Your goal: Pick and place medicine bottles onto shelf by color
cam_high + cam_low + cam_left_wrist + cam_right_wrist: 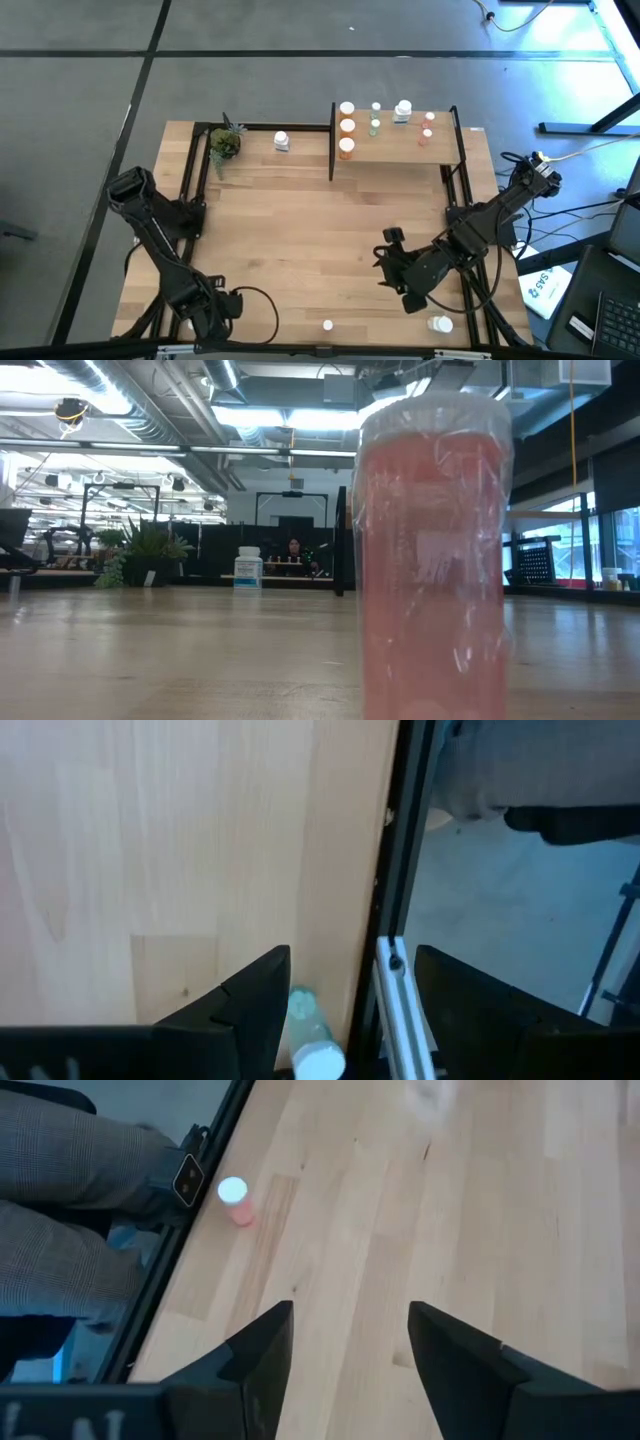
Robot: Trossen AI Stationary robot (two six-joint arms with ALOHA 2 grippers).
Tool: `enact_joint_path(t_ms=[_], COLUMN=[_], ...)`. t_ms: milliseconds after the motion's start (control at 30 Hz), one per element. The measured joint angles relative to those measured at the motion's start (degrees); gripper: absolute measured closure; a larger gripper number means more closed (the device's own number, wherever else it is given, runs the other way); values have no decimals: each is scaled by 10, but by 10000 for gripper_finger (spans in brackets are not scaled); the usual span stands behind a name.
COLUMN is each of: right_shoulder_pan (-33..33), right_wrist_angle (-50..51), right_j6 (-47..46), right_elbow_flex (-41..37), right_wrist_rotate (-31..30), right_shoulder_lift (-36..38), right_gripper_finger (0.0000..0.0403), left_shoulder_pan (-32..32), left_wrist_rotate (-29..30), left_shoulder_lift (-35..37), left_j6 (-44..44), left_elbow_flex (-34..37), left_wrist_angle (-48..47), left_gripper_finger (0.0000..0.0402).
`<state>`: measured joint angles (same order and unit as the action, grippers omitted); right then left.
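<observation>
Bottles (346,126) stand upright in rows on the shelf (400,150); a pink bottle (234,1199) stands on the counter (300,230) ahead of the right end effector (350,1340), jaws open, empty. Left end effector (350,1005) gapes empty over a white-capped bottle (312,1038).

Pinkish-red bottle (236,1202) with white cap; light-wood shelf (400,148); grey checked trousers (70,1170).
</observation>
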<state>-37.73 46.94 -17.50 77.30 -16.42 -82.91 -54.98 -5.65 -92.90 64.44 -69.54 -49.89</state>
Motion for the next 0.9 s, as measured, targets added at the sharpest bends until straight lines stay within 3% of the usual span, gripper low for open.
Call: enact_joint_path(t_ms=[300,600,900], right_shoulder_pan=[0,0,0], right_wrist_angle=[0,0,0], right_j6=[0,-3,-4], right_elbow_flex=[0,0,0], right_wrist_rotate=[-1,-1,-1], right_shoulder_lift=[0,0,0], right_gripper_finger=[202,202,202], left_shoulder_pan=[-36,-96,-138], left_wrist_rotate=[5,7,52], left_shoulder_lift=[0,0,0], left_j6=[19,116,156], left_elbow_flex=[0,0,0], left_wrist_angle=[-7,-7,-14], left_gripper_finger=[193,193,193])
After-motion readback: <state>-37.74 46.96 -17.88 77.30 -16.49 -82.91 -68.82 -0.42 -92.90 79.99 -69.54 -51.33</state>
